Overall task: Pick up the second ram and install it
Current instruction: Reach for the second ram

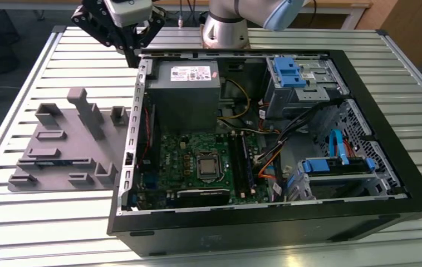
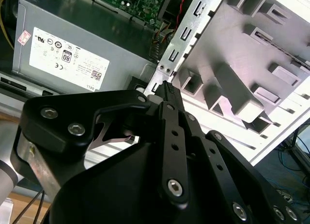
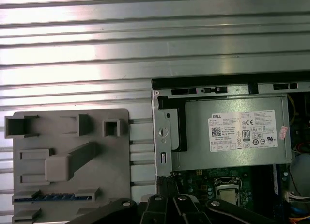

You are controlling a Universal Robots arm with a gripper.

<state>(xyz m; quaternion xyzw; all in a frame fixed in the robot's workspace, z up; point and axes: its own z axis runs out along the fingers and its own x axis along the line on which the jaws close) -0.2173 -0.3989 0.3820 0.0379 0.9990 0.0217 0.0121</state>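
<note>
Scene: an open desktop computer case [image 1: 389,183] is laid on its side on a slatted metal table [image 1: 40,233], as seen in the exterior view.
Tray: a grey plastic tray [image 1: 44,119] with upright blocks is set just beside the case, at its 9 o'clock.
Second ram: a thin, dark blue-green stick [image 1: 51,163] is held on edge in a long slot near the tray's 6 o'clock side. In the first wrist view its blue edge [image 3: 53,197] is seen along that slot.
Gripper: the black two-finger gripper [image 1: 132,55] is hung above the case's 11 o'clock corner, at 12 o'clock from the tray and well apart from the ram. Its fingers appear to be drawn together, and nothing is seen between them.
Motherboard: the green board [image 1: 185,147] is seen at the 6 o'clock end of the case floor, below the grey power supply [image 1: 185,83].
Handling: the ram is judged light, stiff and thin, but fragile. It is best gripped across its two flat faces near mid-length, with the contact edge left untouched.
Task state: the ram is judged not yet picked up.
</note>
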